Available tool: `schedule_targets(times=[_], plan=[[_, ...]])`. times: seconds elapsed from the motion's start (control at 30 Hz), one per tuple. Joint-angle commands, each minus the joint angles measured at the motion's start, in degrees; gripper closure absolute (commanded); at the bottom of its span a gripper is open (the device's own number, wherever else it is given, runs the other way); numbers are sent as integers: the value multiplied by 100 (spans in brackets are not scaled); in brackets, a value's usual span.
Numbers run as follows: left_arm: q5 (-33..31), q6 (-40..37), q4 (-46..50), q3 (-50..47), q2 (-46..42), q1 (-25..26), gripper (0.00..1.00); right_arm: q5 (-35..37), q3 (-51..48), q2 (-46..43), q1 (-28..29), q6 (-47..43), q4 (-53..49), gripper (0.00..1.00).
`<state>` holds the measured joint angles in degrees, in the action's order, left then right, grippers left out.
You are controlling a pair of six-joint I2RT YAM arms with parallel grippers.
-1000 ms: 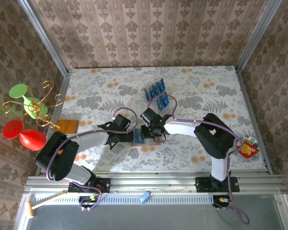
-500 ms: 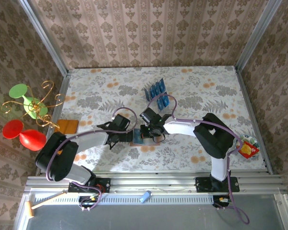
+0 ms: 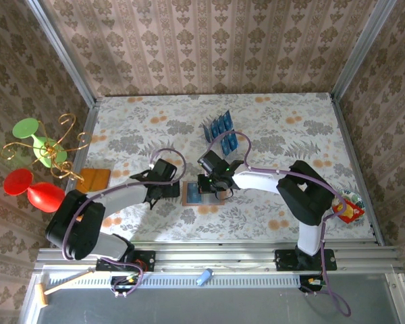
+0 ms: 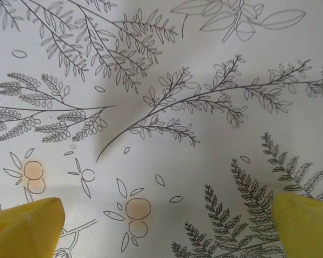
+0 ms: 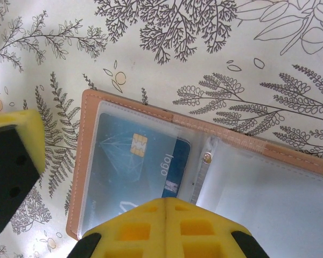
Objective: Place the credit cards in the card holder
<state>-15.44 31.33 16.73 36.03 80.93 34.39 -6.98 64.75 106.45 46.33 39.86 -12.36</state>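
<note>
Now left gripper (image 4: 167, 226) (spread wide) has backed off card holder (image 5: 77, 177); right gripper (image 5: 167, 215) clenched.

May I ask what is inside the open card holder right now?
One blue credit card sits in the clear sleeve of one half of the card holder. The shut right gripper covers the card's lower edge; the other half looks empty where visible.

Your left arm (image 3: 121, 194) and right arm (image 3: 260, 181): white tubes, chunky black joints, looping purple cables (image 3: 169, 150), yellow foam fingertips (image 4: 27, 226).
</note>
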Motion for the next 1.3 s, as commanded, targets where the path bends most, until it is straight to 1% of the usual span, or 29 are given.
schedule_targets(times=[0.0, 0.4, 0.57, 0.7, 0.8, 0.93, 0.97, 1.03, 1.07, 1.17, 1.27], plan=[[115, 16, 28, 79, 172, -13, 0, 162, -62, 33, -18, 40, -100, 98], [252, -31, -143, 9, 308, 67, 0, 131, -68, 106, -8, 56, -57, 99], [264, -31, -175, -9, 309, 85, 0, -12, 22, 171, 16, 66, 17, 99], [266, -65, -139, 27, 262, 85, 0, -133, 75, 116, 17, 79, 84, 99], [239, -113, -82, 65, 164, 85, 0, -113, 65, -85, -12, 40, 31, 99], [211, -219, 81, 157, -42, 85, 0, -31, -53, -482, -160, -41, -94, 95], [211, -239, 111, 179, -89, 85, 0, -10, -99, -564, -212, -69, -123, 92], [241, -275, 176, 228, -222, 85, 0, 17, -223, -749, -342, -135, -198, 84], [259, -277, 211, 252, -268, 98, 0, 30, -294, -819, -412, -155, -222, 82], [260, -261, 298, 354, -399, 198, 0, 4, -519, -1038, -636, -263, -259, 79], [274, -226, 335, 486, -454, 397, 0, -5, -678, -1158, -788, -434, -348, 79]])
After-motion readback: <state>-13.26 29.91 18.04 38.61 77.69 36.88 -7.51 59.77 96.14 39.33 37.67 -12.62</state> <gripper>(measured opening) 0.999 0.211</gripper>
